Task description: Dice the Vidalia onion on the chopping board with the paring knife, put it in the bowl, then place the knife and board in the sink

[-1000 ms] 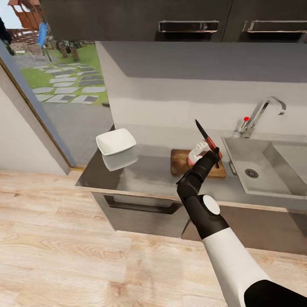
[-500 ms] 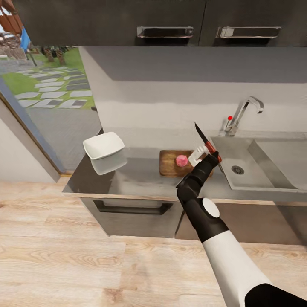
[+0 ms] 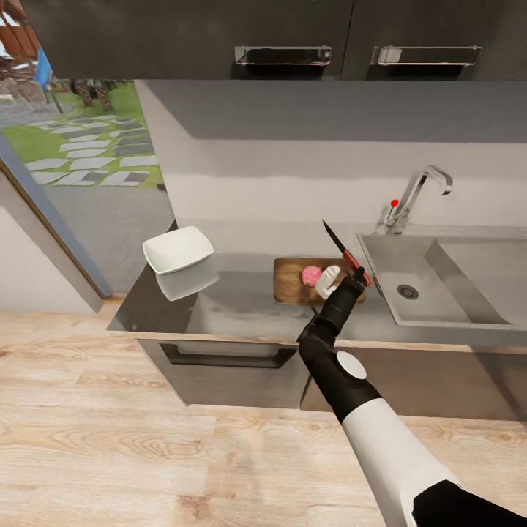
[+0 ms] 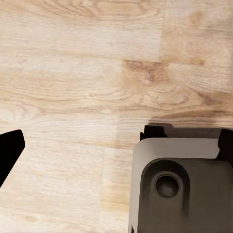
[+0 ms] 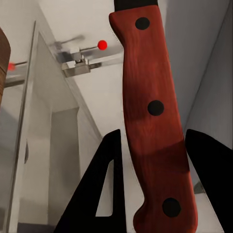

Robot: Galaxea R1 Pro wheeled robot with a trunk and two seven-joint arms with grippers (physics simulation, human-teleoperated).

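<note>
The brown chopping board (image 3: 291, 284) lies on the grey countertop (image 3: 241, 307), just left of the sink (image 3: 432, 289). On the board rests a small pink round onion (image 3: 311, 275). My right gripper (image 3: 350, 279) hovers over the board's right end, close beside the onion, and is shut on the paring knife (image 3: 344, 255). The knife's dark blade points up and to the left. In the right wrist view the red handle (image 5: 150, 107) runs between two dark fingers (image 5: 104, 194). The white square bowl (image 3: 178, 249) stands at the counter's left end. My left gripper (image 4: 119, 150) hangs open over the floor.
The chrome faucet (image 3: 419, 192) with its red knob (image 3: 394, 203) stands behind the sink. Dark wall cabinets (image 3: 293, 44) hang overhead. A glass door (image 3: 66, 161) at the left shows a garden. Under the left gripper is wooden floor (image 4: 82, 73) and part of the robot's base (image 4: 179, 184).
The head camera shifted early on, then held still. My right arm has moved the knife a little left and down, closer to the onion, which now shows on the board.
</note>
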